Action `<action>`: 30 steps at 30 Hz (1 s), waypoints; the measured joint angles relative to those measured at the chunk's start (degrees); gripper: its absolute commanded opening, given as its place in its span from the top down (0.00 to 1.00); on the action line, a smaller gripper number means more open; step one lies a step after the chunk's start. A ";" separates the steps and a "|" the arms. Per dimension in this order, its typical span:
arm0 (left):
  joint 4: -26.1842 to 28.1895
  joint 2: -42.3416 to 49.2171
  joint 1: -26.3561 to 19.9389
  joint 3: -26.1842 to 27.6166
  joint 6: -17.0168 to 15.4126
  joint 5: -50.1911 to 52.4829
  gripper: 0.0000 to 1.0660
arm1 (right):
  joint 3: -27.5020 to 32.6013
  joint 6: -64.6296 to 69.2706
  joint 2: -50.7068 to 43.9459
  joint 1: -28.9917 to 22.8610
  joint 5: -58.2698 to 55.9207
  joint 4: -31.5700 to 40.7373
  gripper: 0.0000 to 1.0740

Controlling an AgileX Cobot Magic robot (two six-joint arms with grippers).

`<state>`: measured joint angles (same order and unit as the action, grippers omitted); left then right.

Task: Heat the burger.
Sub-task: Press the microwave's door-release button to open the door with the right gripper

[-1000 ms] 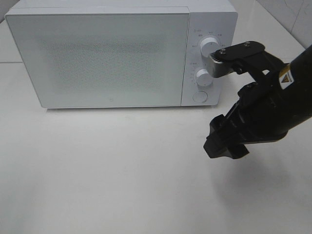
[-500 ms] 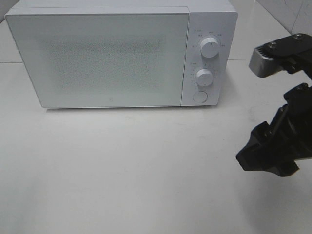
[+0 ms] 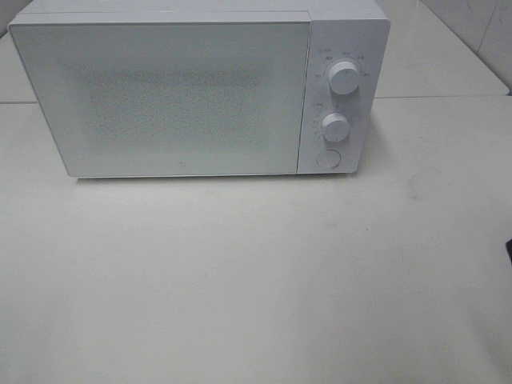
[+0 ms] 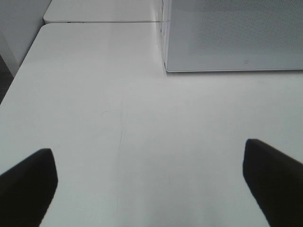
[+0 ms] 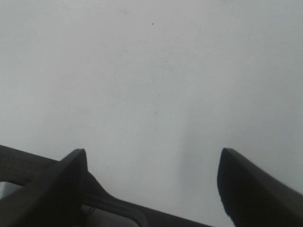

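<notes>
The burger is not in view in any frame. A white microwave (image 3: 200,88) stands at the back of the table with its door shut; its front lower corner also shows in the left wrist view (image 4: 227,38). My left gripper (image 4: 151,179) is open and empty over bare table in front of the microwave's left side. My right gripper (image 5: 154,182) is open and empty over bare white table. Neither arm shows in the exterior high view, apart from a dark sliver at the right edge (image 3: 509,250).
The microwave has two round knobs (image 3: 343,78) (image 3: 335,127) and a round button (image 3: 327,158) on its right panel. The white table (image 3: 240,272) spreads in front of it. A seam to a second table (image 4: 104,21) runs behind.
My right arm has pulled away from the microwave's knobs, moving right and out of the exterior high view. The microwave has not moved.
</notes>
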<state>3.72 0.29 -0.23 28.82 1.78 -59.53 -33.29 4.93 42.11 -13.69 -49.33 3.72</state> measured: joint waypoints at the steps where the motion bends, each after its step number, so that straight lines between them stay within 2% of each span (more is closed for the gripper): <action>1: 0.00 0.00 0.00 0.00 0.00 0.00 0.06 | 0.74 0.00 -3.44 1.43 -1.03 -0.06 0.31; 5: 0.00 0.00 0.00 0.00 0.00 0.00 0.06 | 1.95 0.00 -9.17 3.38 -3.32 -0.06 0.31; 7: 0.00 0.00 0.00 0.00 0.00 0.00 0.06 | 2.18 0.00 -15.24 4.70 -5.56 -0.23 0.31; 16: 0.00 0.00 0.00 0.00 0.00 0.00 0.06 | 3.04 0.06 -30.48 5.04 -8.59 -0.34 0.31; 24: 0.00 0.00 0.00 0.00 0.00 0.00 0.06 | 4.18 0.06 -39.94 5.04 -10.03 -0.34 0.31; 30: 0.00 0.00 0.00 0.00 0.00 0.00 0.06 | 4.18 0.00 -42.34 5.04 -10.14 -0.29 0.31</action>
<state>3.72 0.29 -0.23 28.82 1.78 -59.53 -29.11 4.93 -0.23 -8.65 -59.47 3.44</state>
